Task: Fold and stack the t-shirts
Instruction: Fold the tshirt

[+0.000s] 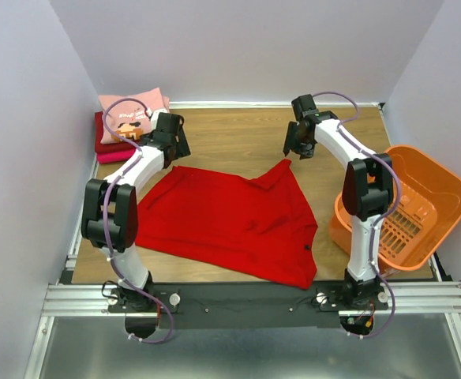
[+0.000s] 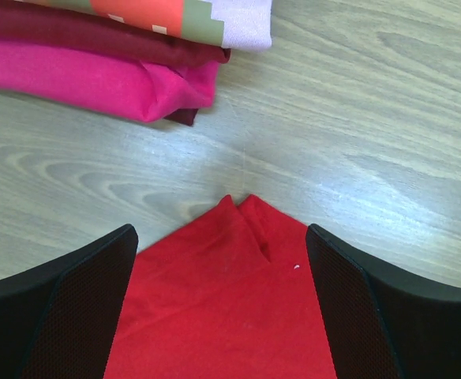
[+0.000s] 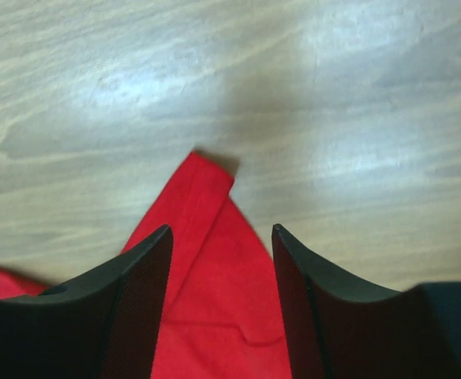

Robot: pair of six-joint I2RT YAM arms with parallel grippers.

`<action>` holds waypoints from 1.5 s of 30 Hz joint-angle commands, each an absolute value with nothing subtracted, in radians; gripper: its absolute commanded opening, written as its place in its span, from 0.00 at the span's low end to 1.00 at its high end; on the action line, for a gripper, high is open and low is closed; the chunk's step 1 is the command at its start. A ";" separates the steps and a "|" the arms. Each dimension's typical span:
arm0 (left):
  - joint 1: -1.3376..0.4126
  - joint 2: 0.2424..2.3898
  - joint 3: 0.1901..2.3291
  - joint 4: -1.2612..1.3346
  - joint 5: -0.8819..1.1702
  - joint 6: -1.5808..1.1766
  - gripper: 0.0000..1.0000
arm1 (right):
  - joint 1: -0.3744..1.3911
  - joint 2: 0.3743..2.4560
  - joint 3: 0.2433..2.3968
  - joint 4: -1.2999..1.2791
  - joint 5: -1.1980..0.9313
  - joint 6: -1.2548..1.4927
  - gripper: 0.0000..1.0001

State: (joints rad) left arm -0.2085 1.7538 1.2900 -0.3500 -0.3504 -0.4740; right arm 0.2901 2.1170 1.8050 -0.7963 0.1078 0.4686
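Note:
A bright red t-shirt (image 1: 226,221) lies spread and rumpled on the wooden table. My left gripper (image 1: 174,146) hovers open over its far left corner (image 2: 242,213), fingers (image 2: 73,316) wide on both sides of the cloth. My right gripper (image 1: 300,146) stands open above the far right corner (image 3: 207,181), the red cloth between its fingers (image 3: 140,300) but not pinched. A stack of folded t-shirts (image 1: 128,122) sits at the far left: a light pink printed one on top, dark red and magenta ones (image 2: 96,79) below.
An orange plastic basket (image 1: 408,205) stands upright at the right edge of the table. Bare wood (image 1: 238,134) stretches between the two grippers at the back. Lavender walls close in the left, right and far sides.

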 commanded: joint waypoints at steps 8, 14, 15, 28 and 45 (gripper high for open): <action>-0.198 1.795 1.310 -0.357 -0.325 -0.457 0.95 | 0.273 2.246 1.861 -0.741 0.111 0.443 0.53; -0.196 1.805 1.310 -0.373 -0.328 -0.451 0.95 | 0.261 2.287 1.864 -0.715 0.098 0.453 0.48; -0.196 1.805 1.307 -0.373 -0.330 -0.449 0.95 | 0.261 2.290 1.858 -0.712 0.095 0.449 0.45; -0.195 1.884 1.384 -0.434 -0.393 -0.453 0.91 | 0.249 2.298 1.813 -0.683 0.032 0.457 0.10; -0.187 2.016 1.454 -0.445 -0.403 -0.439 0.65 | 0.249 2.227 1.710 -0.672 0.011 0.465 0.04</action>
